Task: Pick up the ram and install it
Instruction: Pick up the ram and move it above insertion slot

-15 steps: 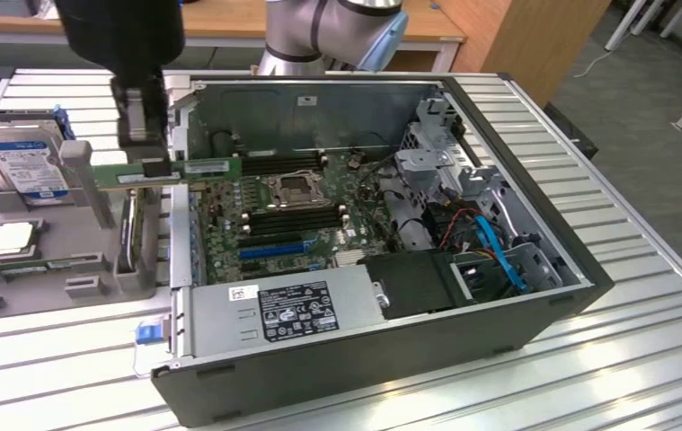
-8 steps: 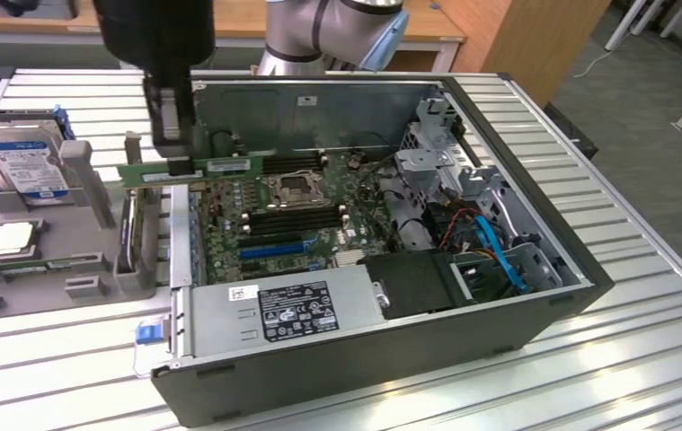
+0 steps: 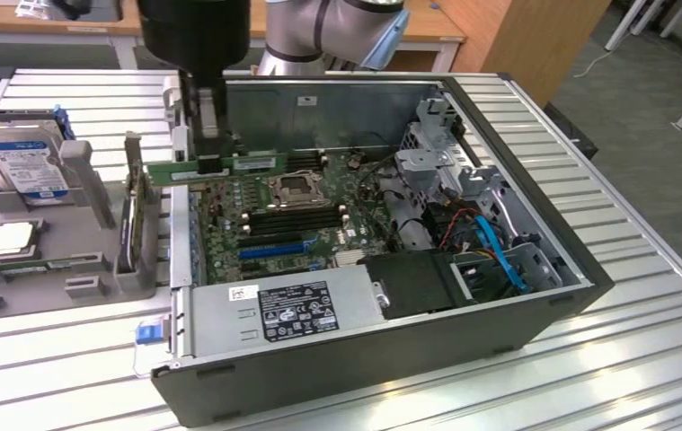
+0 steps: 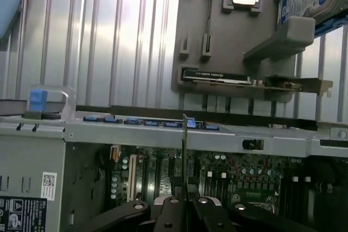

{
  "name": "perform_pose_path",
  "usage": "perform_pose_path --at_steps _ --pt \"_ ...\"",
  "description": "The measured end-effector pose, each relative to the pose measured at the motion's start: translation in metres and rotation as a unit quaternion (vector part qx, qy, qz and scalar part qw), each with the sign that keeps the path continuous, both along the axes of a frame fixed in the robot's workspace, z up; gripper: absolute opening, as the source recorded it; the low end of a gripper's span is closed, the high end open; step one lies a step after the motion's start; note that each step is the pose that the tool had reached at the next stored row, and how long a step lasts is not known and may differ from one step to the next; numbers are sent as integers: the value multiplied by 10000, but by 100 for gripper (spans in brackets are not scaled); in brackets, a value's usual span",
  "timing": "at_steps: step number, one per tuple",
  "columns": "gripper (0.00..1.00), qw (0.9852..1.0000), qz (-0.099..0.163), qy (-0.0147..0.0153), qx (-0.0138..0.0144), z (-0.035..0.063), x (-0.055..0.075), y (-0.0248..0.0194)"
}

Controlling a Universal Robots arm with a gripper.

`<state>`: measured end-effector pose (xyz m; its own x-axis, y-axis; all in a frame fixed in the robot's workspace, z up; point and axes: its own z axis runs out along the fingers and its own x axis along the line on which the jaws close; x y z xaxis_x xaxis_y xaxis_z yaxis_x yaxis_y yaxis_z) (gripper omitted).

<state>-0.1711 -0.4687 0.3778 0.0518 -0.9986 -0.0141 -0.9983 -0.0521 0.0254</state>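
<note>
Wrist view is closest to the action: your gripper (image 4: 185, 210) is clamped on the ram (image 4: 185, 150), pads pinching its 2 flat faces, so the stick shows edge-on as 1 thin line. That grip makes sense to me. It leaves the lower edge free and should keep the board from twisting.

In the exterior view the ram hangs in the air, level, long edge down. It lies across the case (image 3: 376, 368) wall that faces the fixture, toward the case's far corner. 1 end pokes out past that wall and the rest sits above the motherboard (image 3: 226, 202). It touches nothing but the fingers, so it's picked up but not seated.

The black memory slots (image 3: 298, 215) sit beside the CPU socket (image 3: 296, 189) and run roughly the same way as the stick. My guess is that's why you're carrying it on that heading.

Further out, the grey fixture (image 3: 77, 242) sits on the bench (image 3: 628, 359) just beside the case, by the bench edge on the exterior view's left. It holds a hard drive (image 3: 23, 162) propped in a cradle, a processor chip (image 3: 11, 236) lying flat, and a graphics card (image 3: 133, 224) standing on edge. I'd say they're racked apart like that so fingers can get on both sides of each part.
</note>
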Motion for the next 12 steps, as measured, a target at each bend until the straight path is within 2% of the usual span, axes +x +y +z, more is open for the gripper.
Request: perform_pose_path --at_steps 12 --pt "12 9999 116 0 2 0 388 -1"
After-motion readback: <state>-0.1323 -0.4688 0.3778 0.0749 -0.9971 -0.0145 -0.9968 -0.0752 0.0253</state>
